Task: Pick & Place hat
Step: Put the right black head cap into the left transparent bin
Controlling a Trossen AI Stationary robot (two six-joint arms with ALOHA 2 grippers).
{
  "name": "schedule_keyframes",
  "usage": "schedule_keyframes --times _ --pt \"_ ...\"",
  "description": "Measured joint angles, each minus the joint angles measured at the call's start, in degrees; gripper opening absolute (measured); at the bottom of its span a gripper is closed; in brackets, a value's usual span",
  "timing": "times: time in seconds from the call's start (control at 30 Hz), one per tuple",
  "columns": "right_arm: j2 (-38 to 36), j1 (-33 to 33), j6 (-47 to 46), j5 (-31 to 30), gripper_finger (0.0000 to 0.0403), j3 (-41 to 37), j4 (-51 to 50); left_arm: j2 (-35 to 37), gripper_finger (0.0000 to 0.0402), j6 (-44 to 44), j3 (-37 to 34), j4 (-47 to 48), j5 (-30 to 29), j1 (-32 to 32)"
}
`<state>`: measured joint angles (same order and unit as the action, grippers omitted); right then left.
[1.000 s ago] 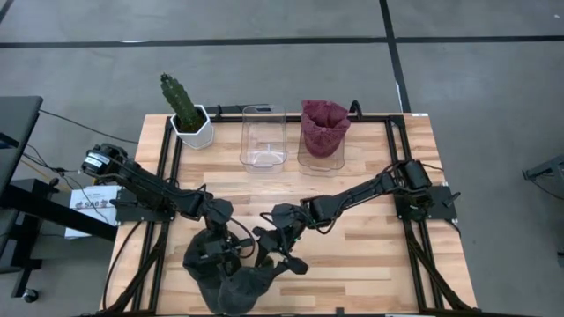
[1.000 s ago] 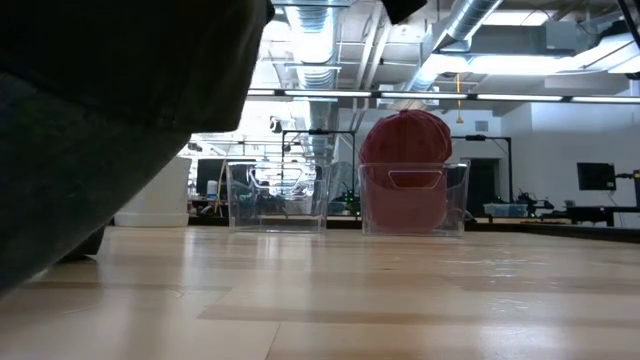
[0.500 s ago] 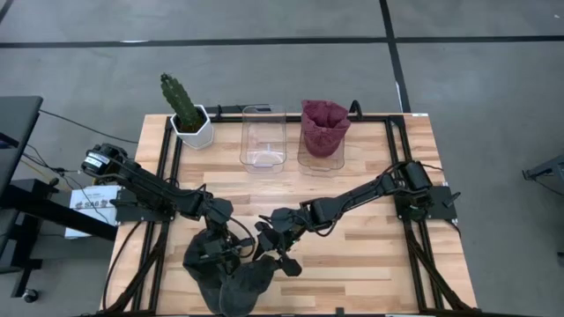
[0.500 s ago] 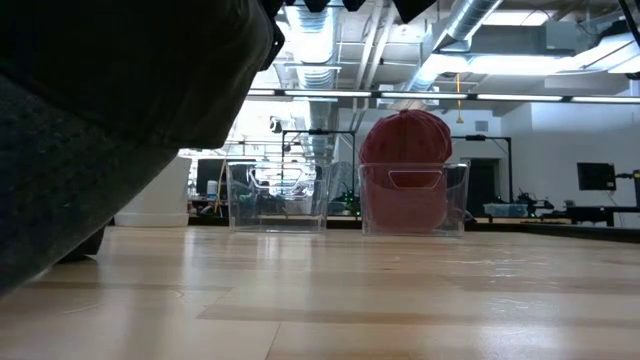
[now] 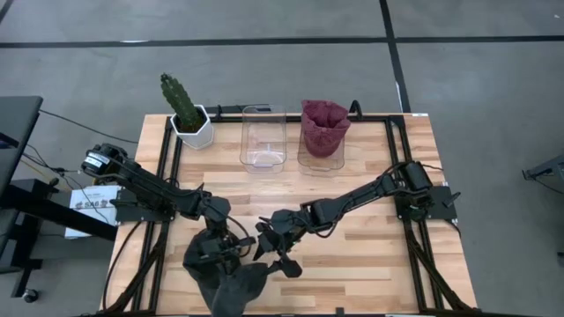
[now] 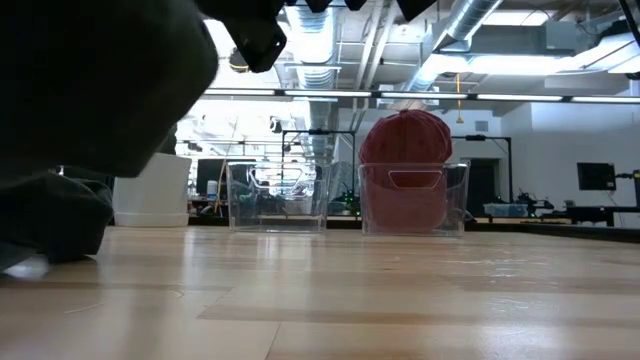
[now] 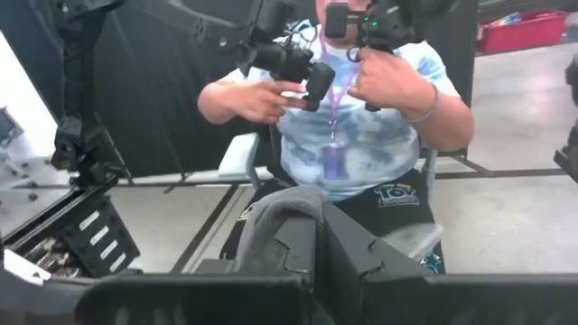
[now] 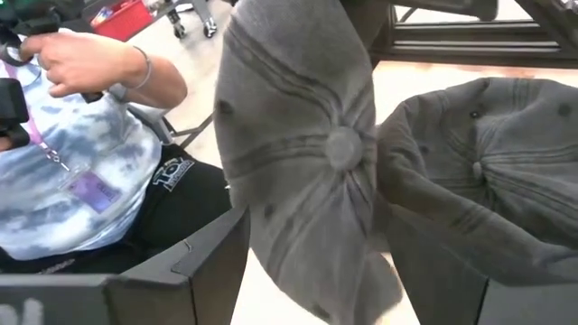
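the wooden table (image 5: 370, 264) carries the whole job, and most of that job looks unfinished. along its far edge stand two clear bins: the right clear bin (image 5: 321, 150) already holds a maroon hat (image 5: 323, 124), so one placement seems done, while the left clear bin (image 5: 263, 137) is empty and is probably the next target. a potted cactus (image 5: 185, 112) sits at the far left corner and plays no part.

the work now is at the near edge, left of centre, where a heap of dark grey caps (image 5: 227, 280) lies. the right wrist view shows two caps: one grey cap (image 8: 298, 153) hanging crown-outward between that arm's fingers, and a second grey cap (image 8: 488, 199) lying just beside it.

the left pincer (image 5: 218, 254) sits over the heap, clenched on a fold of grey cloth, which its wrist view shows pinched between its fingers (image 7: 357, 262). the right pincer (image 5: 275, 255) is at the heap's right side; the hanging cap lies between its fingers, but i cannot tell whether they grip it.

so the pick is in hand, seemingly at the stage of parting one cap from the other. a cap is already lifted clear of the table; carrying to the far edge and dropping into a bin are left. a seated person (image 7: 348, 144) beyond the table holds the control handles.
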<state>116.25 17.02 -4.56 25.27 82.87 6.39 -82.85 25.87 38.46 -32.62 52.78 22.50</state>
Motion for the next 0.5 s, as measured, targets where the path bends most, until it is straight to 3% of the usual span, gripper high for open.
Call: schedule_keyframes --times 0.5 --pt "0.31 -0.30 0.05 -1.46 0.0249 0.00 1.97 0.00 0.0010 1.88 0.00 -0.48 0.61 0.00"
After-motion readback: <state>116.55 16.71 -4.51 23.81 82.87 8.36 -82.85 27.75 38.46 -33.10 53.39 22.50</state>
